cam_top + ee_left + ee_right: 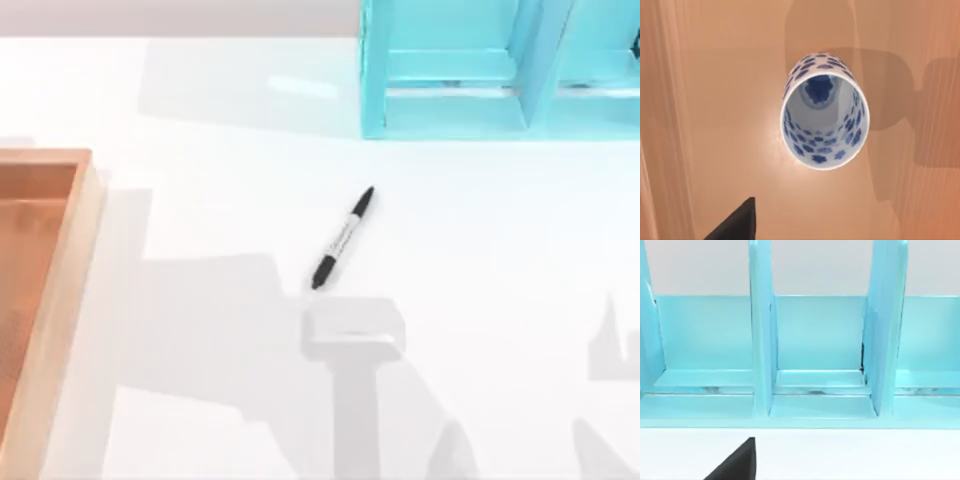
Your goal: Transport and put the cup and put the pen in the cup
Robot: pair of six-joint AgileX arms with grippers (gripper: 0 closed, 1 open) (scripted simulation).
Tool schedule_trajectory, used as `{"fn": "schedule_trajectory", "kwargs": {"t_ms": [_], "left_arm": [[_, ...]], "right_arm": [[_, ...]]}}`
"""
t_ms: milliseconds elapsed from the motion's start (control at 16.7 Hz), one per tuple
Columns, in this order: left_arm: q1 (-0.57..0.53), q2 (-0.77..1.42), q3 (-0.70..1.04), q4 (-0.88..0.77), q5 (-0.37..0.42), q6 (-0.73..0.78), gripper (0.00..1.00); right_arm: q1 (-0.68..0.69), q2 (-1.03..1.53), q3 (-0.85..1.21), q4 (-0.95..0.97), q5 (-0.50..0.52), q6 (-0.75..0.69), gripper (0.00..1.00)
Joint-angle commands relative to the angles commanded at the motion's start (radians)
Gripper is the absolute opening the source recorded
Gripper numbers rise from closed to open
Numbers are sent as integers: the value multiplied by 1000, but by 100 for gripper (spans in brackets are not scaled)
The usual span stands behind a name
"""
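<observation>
The cup (824,111) stands upright on the wooden tray (60,300), below the left tool (735,222), not touching it; I cannot tell that tool's state. The pen (343,237) lies mid-desk (500,260), near the turquoise rack (500,70).

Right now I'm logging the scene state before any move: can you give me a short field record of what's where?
pen: lying flat on the white table, near its middle
cup: upright on a wooden surface, mouth open, seen from above
tray: wooden, at the table's left edge
rack: light blue, divided, at the table's far right
pen in cup: not yet
left gripper: above the cup; a dark fingertip shows
right gripper: facing the rack; a dark fingertip shows
</observation>
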Motion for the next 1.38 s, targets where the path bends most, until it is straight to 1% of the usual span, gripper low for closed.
{"fn": "schedule_trajectory", "kwargs": {"t_ms": [240, 360, 720, 840, 1140, 1380], "left_arm": [[-5, -2, -6, 5, 0, -1, 100], [-2, 8, -39, 41, 0, -2, 100], [3, 67, -236, 314, 0, 4, 100], [4, 82, -285, 371, 0, 5, 100], [5, 87, -299, 385, 0, 6, 100], [5, 87, -299, 385, 0, 6, 70]], "right_arm": [[0, 0, 0, 0, 0, 0, 100], [0, 0, 0, 0, 0, 0, 100], [0, 0, 0, 0, 0, 0, 100], [0, 0, 0, 0, 0, 0, 100], [0, 0, 0, 0, 0, 0, 100], [0, 0, 0, 0, 0, 0, 100]]}}
